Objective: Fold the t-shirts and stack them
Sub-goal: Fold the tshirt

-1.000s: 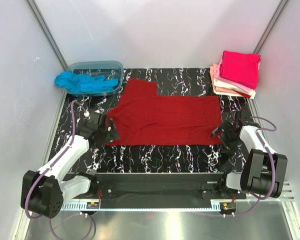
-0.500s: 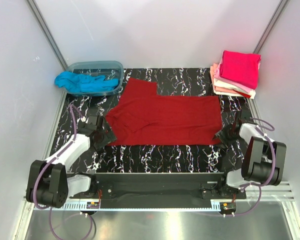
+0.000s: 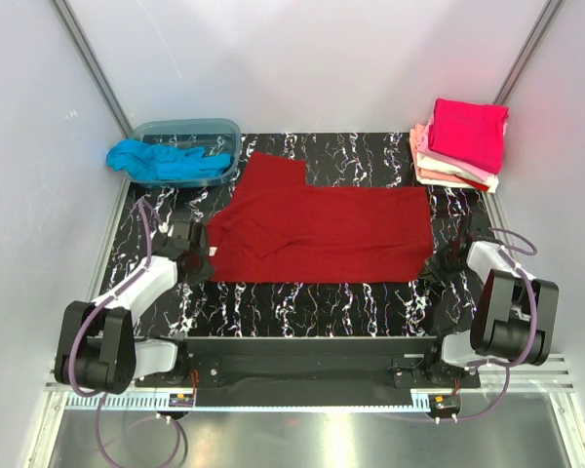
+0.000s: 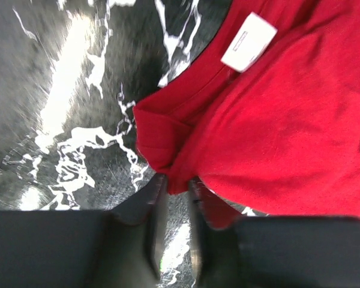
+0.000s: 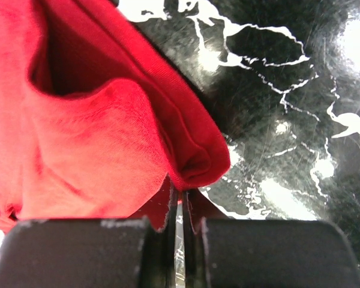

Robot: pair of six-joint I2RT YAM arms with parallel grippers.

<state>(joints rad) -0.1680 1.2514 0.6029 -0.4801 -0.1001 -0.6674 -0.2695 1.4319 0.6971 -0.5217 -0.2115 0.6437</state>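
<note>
Edges of dark red t-shirt [image 3: 322, 229], pinched in left tool [image 4: 175, 195] and right tool [image 5: 181, 201], cover their tips.

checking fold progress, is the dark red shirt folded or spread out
Partly folded: the dark red shirt lies folded in half lengthwise on the table, one sleeve sticking out, unlike the compact folded stack.

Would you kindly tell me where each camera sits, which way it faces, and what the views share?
Top external: fixed above and behind the arms, looking down on the table; both arms show, left gripper and right gripper at corners of the dark red t-shirt.
Left wrist: on the left arm, looking down past its fingers pinching the shirt's edge, neck tag beyond.
Right wrist: on the right arm, looking down past its fingers shut on a shirt corner.
Shared by all: shirt and table.
</note>
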